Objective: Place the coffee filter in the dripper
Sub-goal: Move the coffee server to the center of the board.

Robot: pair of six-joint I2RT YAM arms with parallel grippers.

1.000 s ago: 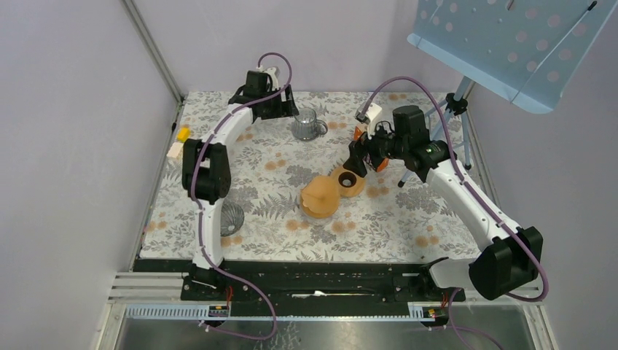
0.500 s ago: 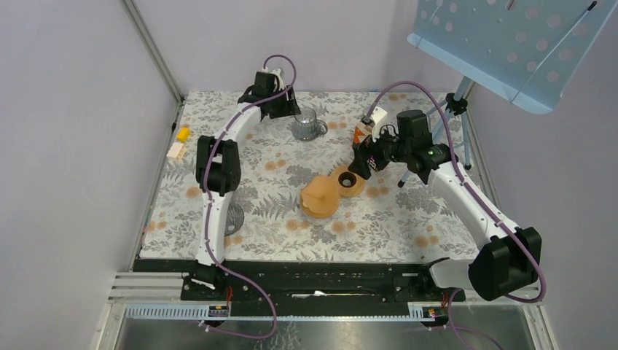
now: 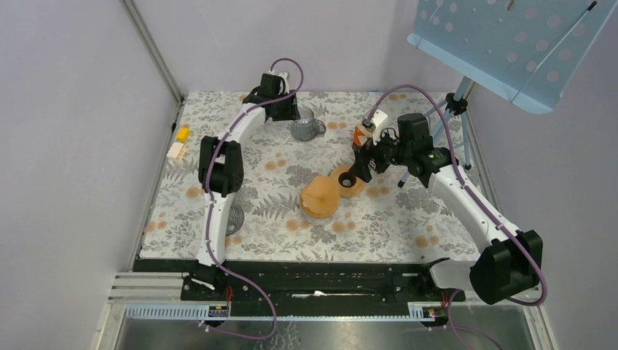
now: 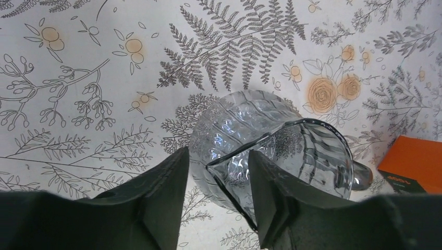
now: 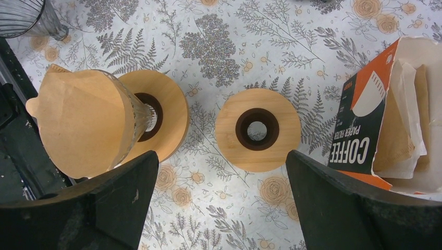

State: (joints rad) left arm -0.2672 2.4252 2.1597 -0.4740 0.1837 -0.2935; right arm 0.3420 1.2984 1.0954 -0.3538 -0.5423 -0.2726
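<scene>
A brown coffee filter (image 5: 78,122) sits inside a glass dripper (image 3: 321,195) on a wooden collar (image 5: 167,112) at mid table. An empty glass jug (image 4: 271,140) stands at the back. My left gripper (image 4: 216,195) straddles its rim, one finger outside and one inside the bowl. The jaws are partly narrowed, and a gap shows beside the left finger (image 4: 161,192). My right gripper (image 5: 221,203) hangs wide open over a loose wooden ring (image 5: 258,127), holding nothing. From above, the left gripper (image 3: 294,117) is at the back jug (image 3: 306,126).
An orange coffee filter box (image 5: 365,130) lies open to the right of the ring, paper filters (image 5: 404,120) spilling out. A ribbed glass vessel (image 3: 233,217) stands by the left arm. Small yellow pieces (image 3: 182,133) lie at the left edge. A tripod stand (image 3: 452,109) rises at the back right.
The left arm has moved lower over the empty glass jug, and its jaws have narrowed around the rim. The right gripper drifted slightly, still wide open.
</scene>
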